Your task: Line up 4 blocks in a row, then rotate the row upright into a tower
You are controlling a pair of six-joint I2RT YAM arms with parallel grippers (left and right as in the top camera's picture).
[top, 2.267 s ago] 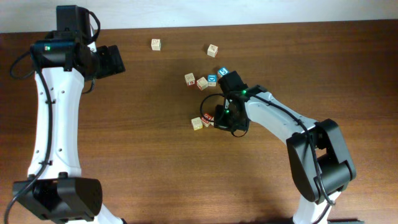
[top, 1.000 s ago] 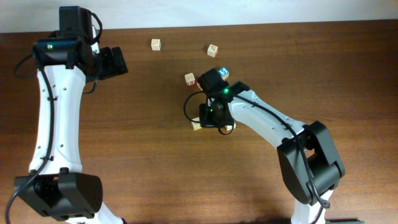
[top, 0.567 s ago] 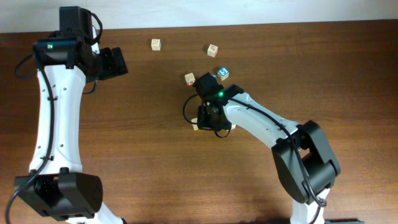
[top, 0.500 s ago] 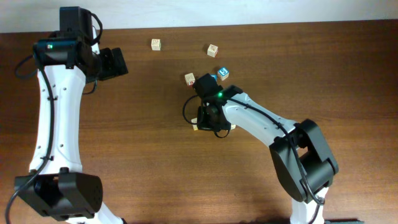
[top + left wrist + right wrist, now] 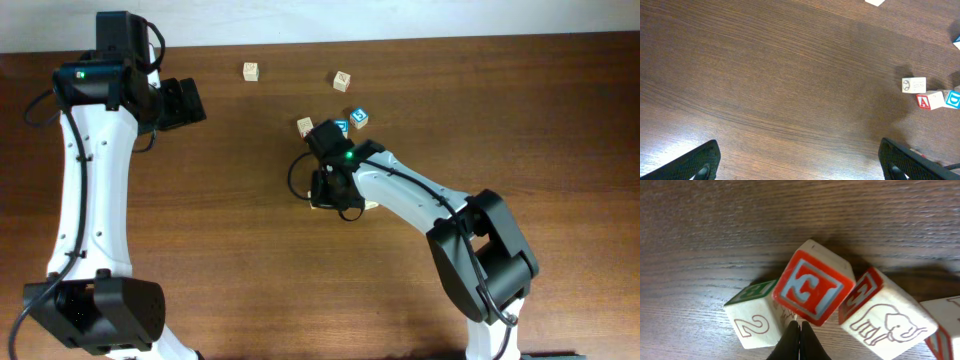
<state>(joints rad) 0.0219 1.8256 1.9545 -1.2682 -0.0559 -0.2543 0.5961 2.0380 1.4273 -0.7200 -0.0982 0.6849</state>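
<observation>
In the right wrist view, a red-faced block (image 5: 814,288) stands tilted between a pale block printed with a 2 (image 5: 752,320) and an elephant block (image 5: 885,317). My right gripper (image 5: 800,332) is shut and holds nothing; its tips press into the gap between the 2 block and the red block. From overhead the right gripper (image 5: 331,192) covers that cluster, and only pale edges of a block (image 5: 318,205) show. Behind it lie a blue block (image 5: 358,119) and a pale one (image 5: 305,126). My left gripper (image 5: 183,101) hangs open at the far left, over bare wood (image 5: 797,150).
Two more cubes lie near the table's back edge, one at the left (image 5: 250,71) and one at the right (image 5: 342,80). The left wrist view shows a pale cube (image 5: 914,84), a red A cube (image 5: 929,101) and a blue cube (image 5: 952,99) at its right edge.
My right arm has slid left over the near cluster, nudging its blocks. The left arm has not moved.
</observation>
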